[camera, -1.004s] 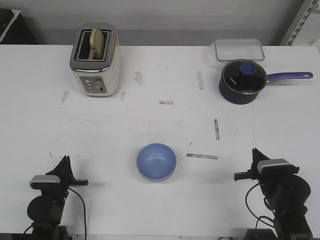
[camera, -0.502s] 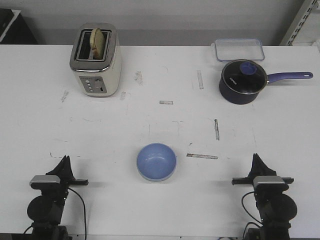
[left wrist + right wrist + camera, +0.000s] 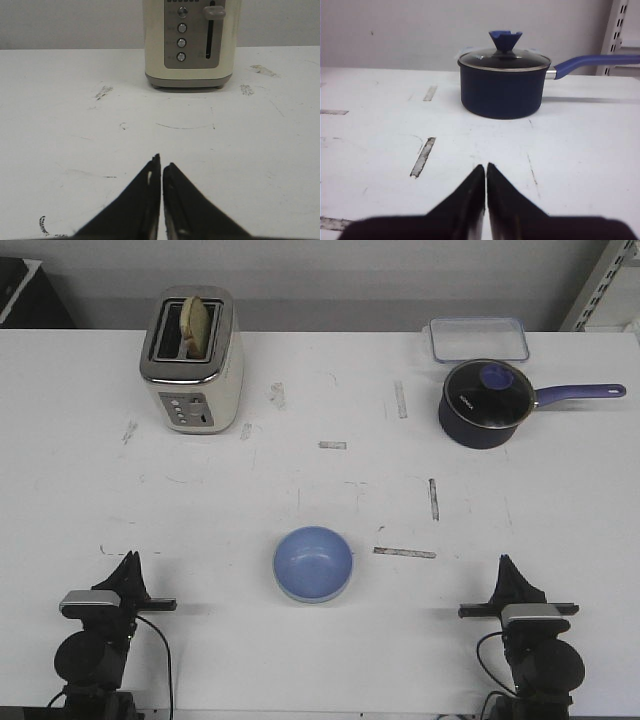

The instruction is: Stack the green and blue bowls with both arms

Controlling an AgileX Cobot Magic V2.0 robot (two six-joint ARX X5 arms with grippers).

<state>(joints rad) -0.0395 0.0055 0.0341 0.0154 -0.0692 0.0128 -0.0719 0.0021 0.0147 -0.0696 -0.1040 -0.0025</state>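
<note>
**One blue bowl on the white table, both arms low at the near edge**

The white table point(image 3: 320, 480) carries many grey scuff marks and short strips of worn tape, and behind it there is a plain grey wall. I count one bowl only: the blue bowl point(image 3: 313, 563), which stands upright near the front middle of the table, between the two arms and well apart from each. I cannot say if a second bowl sits inside it; only the blue inside shows. There is one cream toaster point(image 3: 192, 362) at the far left with a slice of bread point(image 3: 196, 324) in its slot, one dark navy saucepan point(image 3: 486, 402) at the far right with a glass lid and a long handle, and one clear plastic container point(image 3: 478, 339) just behind the saucepan.

Compared with one second ago, the right arm has moved: its wrist was turned and stood nearer to the right edge, and now it sits a little more to the left and points straight forward. The left arm, the bowl and the other things did not change place.

The left gripper point(image 3: 128, 566) is low at the near left corner and points toward the toaster; in the left wrist view its two fingers are together and hold nothing. The right gripper point(image 3: 508, 568) is low at the near right side and points toward the saucepan; its fingers are also pressed together, with nothing between them.
</note>
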